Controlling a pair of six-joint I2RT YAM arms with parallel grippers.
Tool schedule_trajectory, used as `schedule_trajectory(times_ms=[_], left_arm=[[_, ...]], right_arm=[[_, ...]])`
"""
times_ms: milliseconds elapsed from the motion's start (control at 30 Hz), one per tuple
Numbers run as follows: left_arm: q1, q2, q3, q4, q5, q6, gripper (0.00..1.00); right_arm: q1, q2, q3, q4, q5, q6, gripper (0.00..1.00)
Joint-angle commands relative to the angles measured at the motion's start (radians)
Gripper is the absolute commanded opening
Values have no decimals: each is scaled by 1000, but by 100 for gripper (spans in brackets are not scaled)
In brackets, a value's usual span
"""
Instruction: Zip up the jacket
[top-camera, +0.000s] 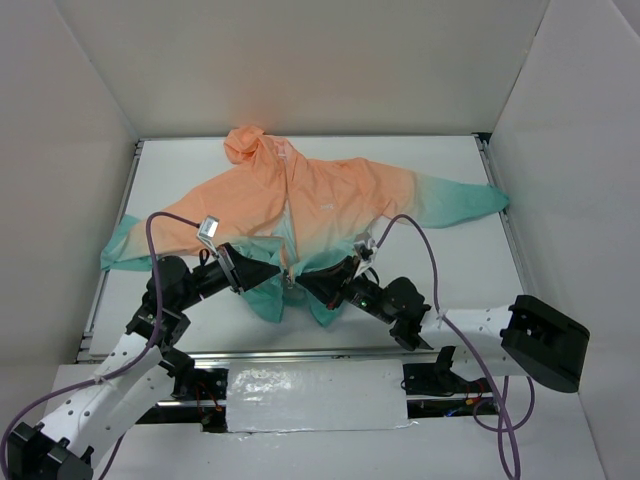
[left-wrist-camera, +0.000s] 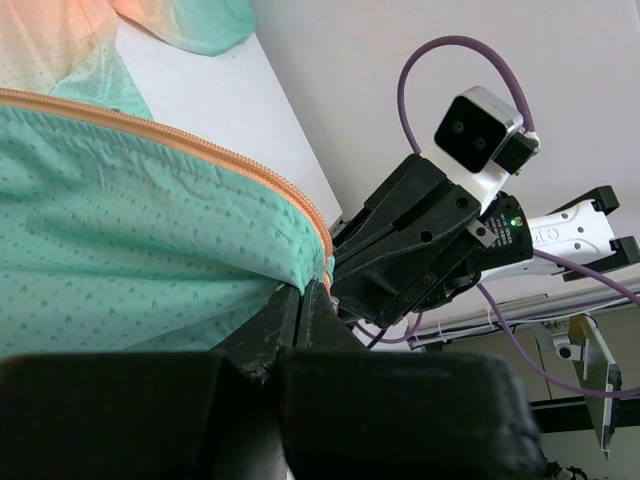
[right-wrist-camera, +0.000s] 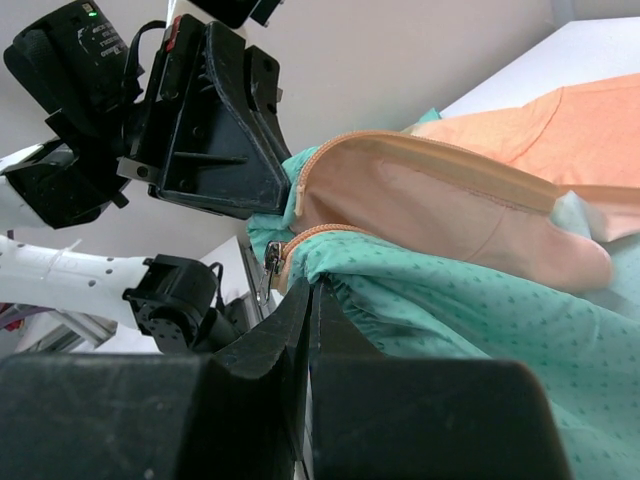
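Observation:
The jacket (top-camera: 330, 205) lies spread flat, peach-orange hood (top-camera: 246, 142) at the far side, teal hem toward me. My left gripper (top-camera: 272, 270) is shut on the teal hem of the left front panel, right by its orange zipper edge (left-wrist-camera: 200, 150); the jaws meet on the cloth (left-wrist-camera: 303, 292). My right gripper (top-camera: 305, 281) is shut on the teal hem of the right front panel (right-wrist-camera: 312, 288), just beside the metal zipper slider (right-wrist-camera: 270, 262). Both hem corners are lifted and close together. The front is open at the bottom, showing the peach lining (right-wrist-camera: 430, 200).
White table (top-camera: 420, 165) inside white walls. A metal rail (top-camera: 112, 265) runs along the left edge, and a taped strip (top-camera: 315, 400) lies at the near edge. Purple cables (top-camera: 425, 245) loop over both arms. The sleeves reach toward both side edges.

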Motion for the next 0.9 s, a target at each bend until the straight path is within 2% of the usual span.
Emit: schedule_trajectory(times_ms=[0,867], left_arm=[[-2,-18,45,46,15,6,0],[-2,-15,33,49,20,-2,0]], right_arm=[[-12,5,25,81,-14,2,0],[-45,28,73,87,-20,13,0]])
